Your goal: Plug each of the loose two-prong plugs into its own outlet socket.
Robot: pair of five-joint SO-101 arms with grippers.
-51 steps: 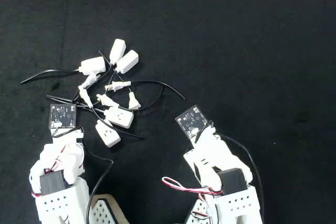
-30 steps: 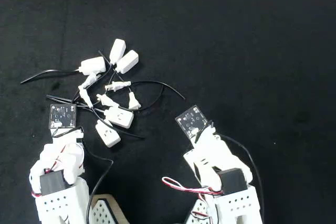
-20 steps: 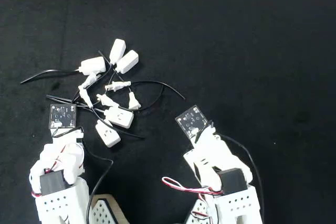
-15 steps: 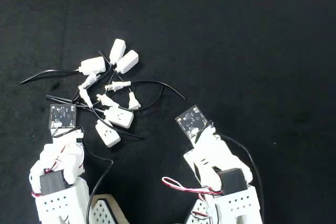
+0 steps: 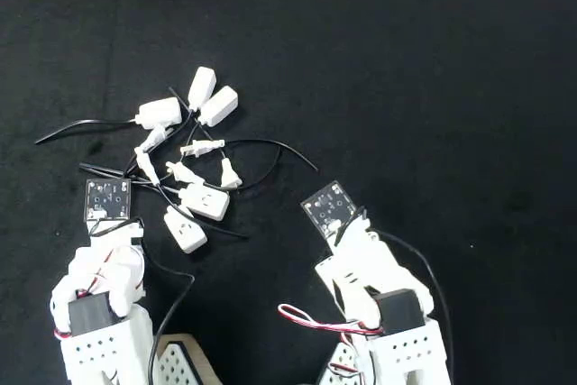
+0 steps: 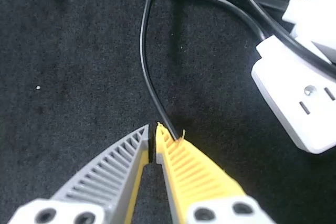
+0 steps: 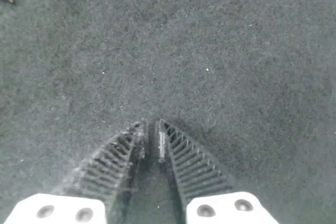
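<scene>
A: Entry, counter (image 5: pixel 433 87), black cloth. Where do the task items lie?

B: All on the left half, in one tangle. Three outlet sockets (image 5: pixel 217 105) are clustered at the far end. Two more lie nearer the arms: the near socket (image 5: pixel 185 229) and the second socket (image 5: pixel 204 200) just beyond it. The two-prong plugs (image 5: pixel 202 147) lie loose on the cloth between the two groups, with black cables (image 5: pixel 270 146) looping through them.

A: Arm positions?

B: The left arm (image 5: pixel 99 304) sits at the near edge, just short of the tangle. The right arm (image 5: pixel 379 290) is beside it, over bare cloth and well apart from the sockets.

A: State of the left pincer (image 6: pixel 152 129)?

B: Grey and yellow fingers are pressed together, with nothing between them. One black cable (image 6: pixel 144 51) runs up to the yellow fingertip (image 6: pixel 167 136) and touches its outer side. A slotted socket (image 6: pixel 299 103) lies near, face up.

A: And the right pincer (image 7: pixel 150 125)?

B: The fingers are all but together, with a thin slit at the tips. It holds nothing and is low over the cloth.
</scene>
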